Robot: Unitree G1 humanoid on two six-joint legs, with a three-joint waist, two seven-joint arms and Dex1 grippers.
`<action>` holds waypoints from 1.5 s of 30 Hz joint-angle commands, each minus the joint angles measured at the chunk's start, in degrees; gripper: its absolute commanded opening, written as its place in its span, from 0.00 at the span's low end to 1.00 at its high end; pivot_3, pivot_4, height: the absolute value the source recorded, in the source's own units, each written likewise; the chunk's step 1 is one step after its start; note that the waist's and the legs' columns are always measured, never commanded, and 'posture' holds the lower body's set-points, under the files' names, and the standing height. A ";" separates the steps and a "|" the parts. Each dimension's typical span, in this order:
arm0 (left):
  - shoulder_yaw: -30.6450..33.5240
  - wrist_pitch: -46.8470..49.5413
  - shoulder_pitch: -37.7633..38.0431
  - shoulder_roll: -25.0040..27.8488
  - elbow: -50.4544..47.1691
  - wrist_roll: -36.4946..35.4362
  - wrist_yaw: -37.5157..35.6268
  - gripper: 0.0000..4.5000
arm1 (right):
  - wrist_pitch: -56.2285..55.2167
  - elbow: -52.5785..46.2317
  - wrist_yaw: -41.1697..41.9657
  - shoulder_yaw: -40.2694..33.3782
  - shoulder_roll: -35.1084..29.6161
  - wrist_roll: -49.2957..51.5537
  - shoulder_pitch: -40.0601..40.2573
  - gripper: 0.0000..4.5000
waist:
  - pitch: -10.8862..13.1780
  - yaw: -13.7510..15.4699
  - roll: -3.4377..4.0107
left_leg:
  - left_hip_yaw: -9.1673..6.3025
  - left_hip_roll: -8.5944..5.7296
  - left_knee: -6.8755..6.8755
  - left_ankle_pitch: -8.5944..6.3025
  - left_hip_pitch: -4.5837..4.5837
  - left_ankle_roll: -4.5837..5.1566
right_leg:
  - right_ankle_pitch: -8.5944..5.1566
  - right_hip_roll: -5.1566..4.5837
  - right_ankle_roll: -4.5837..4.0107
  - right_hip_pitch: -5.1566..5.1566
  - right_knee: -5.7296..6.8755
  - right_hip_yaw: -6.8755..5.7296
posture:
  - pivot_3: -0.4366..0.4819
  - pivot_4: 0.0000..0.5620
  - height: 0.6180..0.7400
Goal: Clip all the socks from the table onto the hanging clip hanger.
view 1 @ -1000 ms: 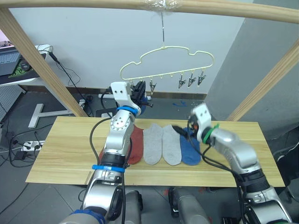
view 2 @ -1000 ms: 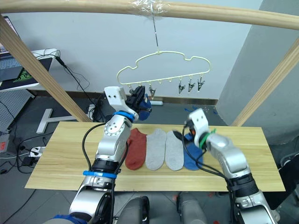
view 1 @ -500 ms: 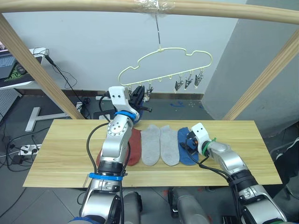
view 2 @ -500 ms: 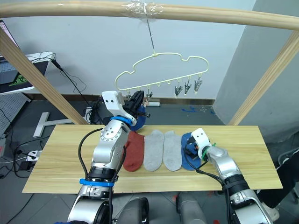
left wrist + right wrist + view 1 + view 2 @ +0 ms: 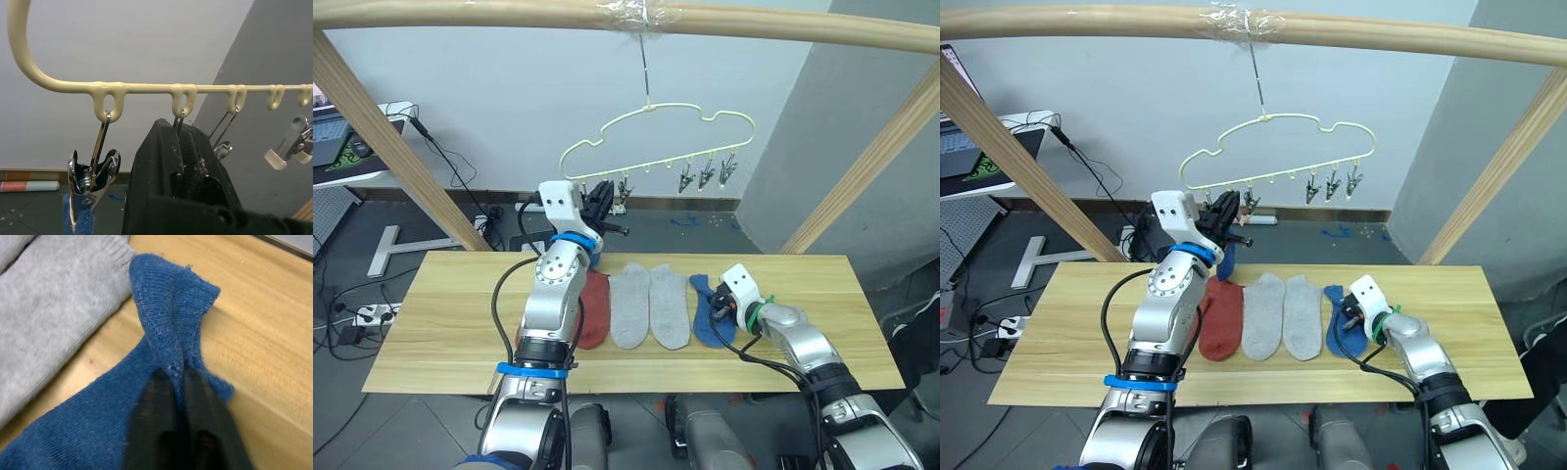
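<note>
The pale-yellow clip hanger (image 5: pixel 651 108) hangs by its hook from the top pole. My left gripper (image 5: pixel 602 196) is raised to its left group of clips, with the fingers (image 5: pixel 166 147) shut on the second clip. The first clip (image 5: pixel 90 171) holds a blue sock (image 5: pixel 73 220). On the table (image 5: pixel 440 313) lie two rust-red socks (image 5: pixel 594 308), two grey socks (image 5: pixel 629 304) (image 5: pixel 669 305) and another blue sock (image 5: pixel 710 313). My right gripper (image 5: pixel 175 374) is down on this blue sock, shut on a raised fold of its fabric (image 5: pixel 166 313).
A pale wooden pole frame (image 5: pixel 509 12) spans overhead, with slanted poles (image 5: pixel 391 137) (image 5: pixel 862 166) at both sides. Three bare clips (image 5: pixel 705 174) hang on the hanger's right. A desk with a laptop (image 5: pixel 333 137) and floor cables lie far left.
My right gripper came down onto the blue sock on the table and shut on a fold of it. The left gripper stays at the hanger's clips.
</note>
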 commanded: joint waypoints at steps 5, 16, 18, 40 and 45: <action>3.78 8.82 0.61 0.91 -2.56 -9.46 -4.37 0.00 | -4.06 -14.77 5.22 0.45 -5.63 -1.52 4.51 0.01 | -0.02 -0.03 0.03 | 0.02 0.00 -0.01 0.00 -0.02 0.00 | 0.00 0.00 0.00 -0.03 -0.01 0.02 | 0.40 0.37 1.00; 14.42 33.47 0.02 0.63 -11.23 -33.38 -0.81 0.00 | 4.06 -32.78 3.12 4.97 1.21 -2.24 -0.68 0.01 | -0.04 -1.30 0.02 | -0.14 0.07 0.00 0.00 0.04 -0.01 | 0.00 0.07 0.01 -0.03 0.07 -0.05 | 0.40 0.37 1.00; 14.57 34.72 0.13 0.74 -11.99 -34.66 -0.26 0.00 | 4.66 -31.73 2.56 5.55 3.02 -2.61 -2.44 0.01 | -0.04 -1.26 0.02 | -0.17 0.03 0.01 0.01 0.02 -0.01 | 0.00 0.04 0.01 -0.03 0.06 -0.02 | 0.40 0.37 1.00; 12.66 37.00 0.95 0.71 -14.63 -38.32 0.43 0.00 | 6.30 -26.81 1.18 4.78 10.22 -0.95 -11.83 0.01 | -0.05 -0.82 -0.03 | -0.16 0.01 -0.01 0.00 -0.04 -0.01 | 0.00 -0.05 -0.01 -0.06 -0.01 0.02 | 0.42 0.40 1.00; 13.01 36.74 1.26 0.96 -15.07 -38.39 0.64 0.25 | 6.77 -27.27 1.23 4.89 10.36 -0.75 -11.70 0.00 | -0.05 -0.83 -0.03 | -0.17 0.02 -0.02 0.00 -0.04 -0.01 | 0.00 -0.03 -0.01 -0.07 0.00 -0.01 | 0.42 0.41 1.00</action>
